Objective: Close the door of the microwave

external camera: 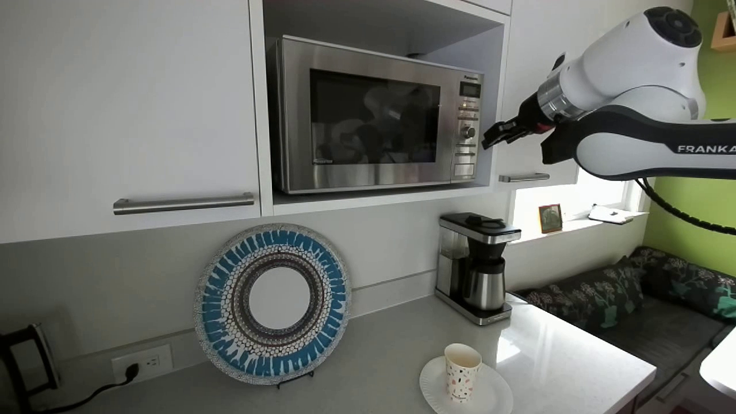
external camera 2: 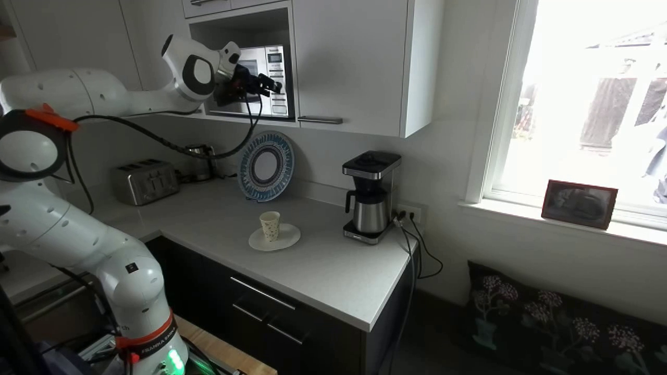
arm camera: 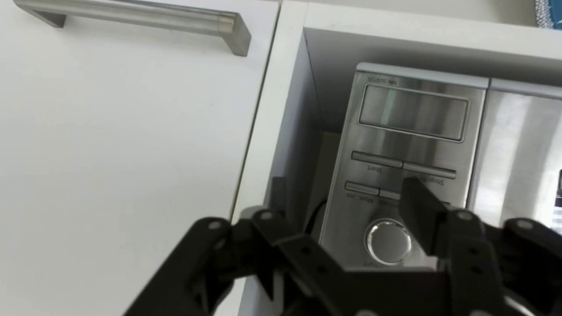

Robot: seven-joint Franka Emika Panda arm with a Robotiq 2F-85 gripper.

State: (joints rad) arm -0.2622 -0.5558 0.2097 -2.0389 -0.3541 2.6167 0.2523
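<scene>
The stainless-steel microwave (external camera: pixel 468 152) sits in a white cabinet niche. Its door (external camera: pixel 374 121), a dark glass window in a steel frame, lies flush with the control strip. Just off the microwave's right end, my gripper (external camera: pixel 489 140) hangs at about the height of the dial. In an exterior view the arm hides part of the microwave (external camera 2: pixel 276 58), with the gripper (external camera 2: pixel 275 86) before it. In the wrist view the jaws of my gripper (arm camera: pixel 344 195) stand apart with nothing between them. Beyond them show the control panel (arm camera: pixel 412 153) and a strip of the door (arm camera: pixel 513 158).
Cabinet doors with bar handles (external camera: pixel 184 203) flank the niche, one handle (arm camera: pixel 140 17) beside the gripper. Below, the counter (external camera 2: pixel 323 271) holds a coffee maker (external camera 2: pixel 371 198), a cup (external camera 2: pixel 270 225) on a plate, a toaster (external camera 2: pixel 145 182) and a round decorated plate (external camera: pixel 273 305).
</scene>
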